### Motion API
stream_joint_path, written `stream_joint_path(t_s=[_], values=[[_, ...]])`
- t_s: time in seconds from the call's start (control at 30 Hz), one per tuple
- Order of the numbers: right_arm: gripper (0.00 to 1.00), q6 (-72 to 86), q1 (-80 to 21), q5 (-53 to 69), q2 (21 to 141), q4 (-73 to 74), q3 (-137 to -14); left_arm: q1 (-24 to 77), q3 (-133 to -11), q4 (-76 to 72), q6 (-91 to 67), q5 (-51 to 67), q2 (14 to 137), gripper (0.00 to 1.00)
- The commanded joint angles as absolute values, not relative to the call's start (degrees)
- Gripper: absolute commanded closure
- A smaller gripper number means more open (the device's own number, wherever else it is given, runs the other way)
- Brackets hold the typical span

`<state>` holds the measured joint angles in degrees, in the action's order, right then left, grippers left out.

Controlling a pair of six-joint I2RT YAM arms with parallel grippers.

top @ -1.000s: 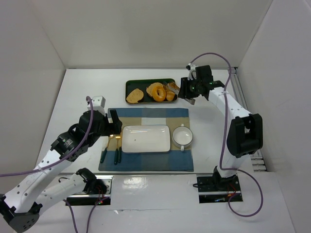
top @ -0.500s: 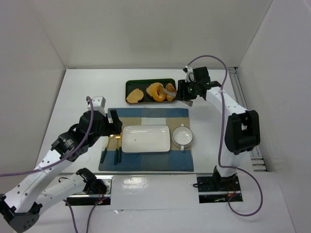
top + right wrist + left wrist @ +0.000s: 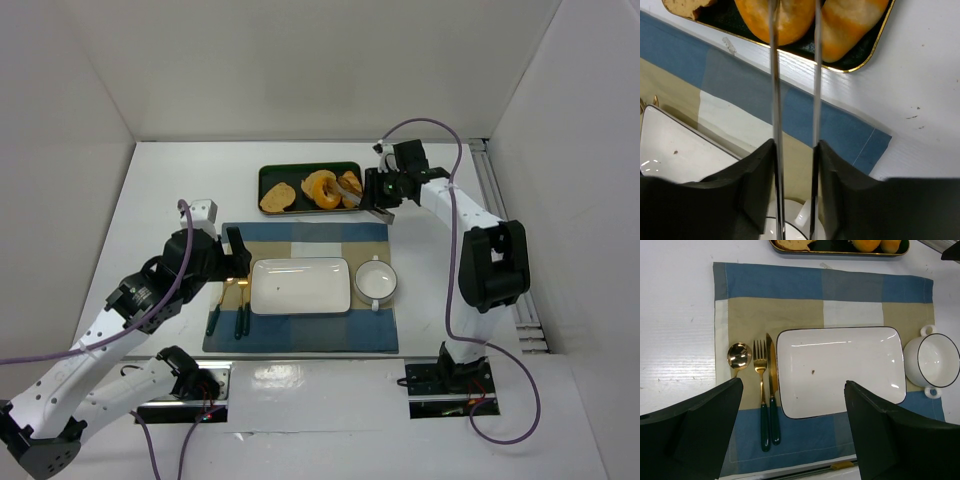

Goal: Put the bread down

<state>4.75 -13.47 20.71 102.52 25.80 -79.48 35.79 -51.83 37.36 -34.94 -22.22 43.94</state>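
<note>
Right end effector (image 3: 794,150) pinches the tongs (image 3: 773,75), blades reaching over the bread (image 3: 790,20) at frame top, likely lining up a grab. Left end effector (image 3: 790,390) hangs spread.

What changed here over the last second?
The right gripper, shut on thin metal tongs, moved left toward the dark green tray, bringing the tong tips to the round golden-orange ring bread. The left gripper, white rectangular plate, white bowl and gold cutlery stayed put.
</note>
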Motion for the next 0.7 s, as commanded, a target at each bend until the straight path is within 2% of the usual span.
stream_joint_path(t_s=[0.0,0.07,0.13,0.23,0.67], values=[[0.59,4.13,-13.89,21.88,103.18,24.61,-82.79,35.95,-51.59,36.12,-35.68,-22.85,43.07,0.04],[0.66,4.13,-13.89,21.88,103.18,25.14,-82.79,35.95,-51.59,36.12,-35.68,-22.85,43.07,0.04],[0.82,4.13,-13.89,21.36,103.18,25.14,-82.79,35.95,-51.59,36.12,-35.68,-22.85,43.07,0.04],[0.91,4.65,-13.89,20.66,101.96,25.14,-82.79,35.95,-51.59,36.12,-36.21,-22.85,43.07,0.04],[0.99,6.85,-19.42,13.89,89.13,30.67,-82.27,35.95,-51.06,36.65,-36.74,-22.85,41.92,0.04]])
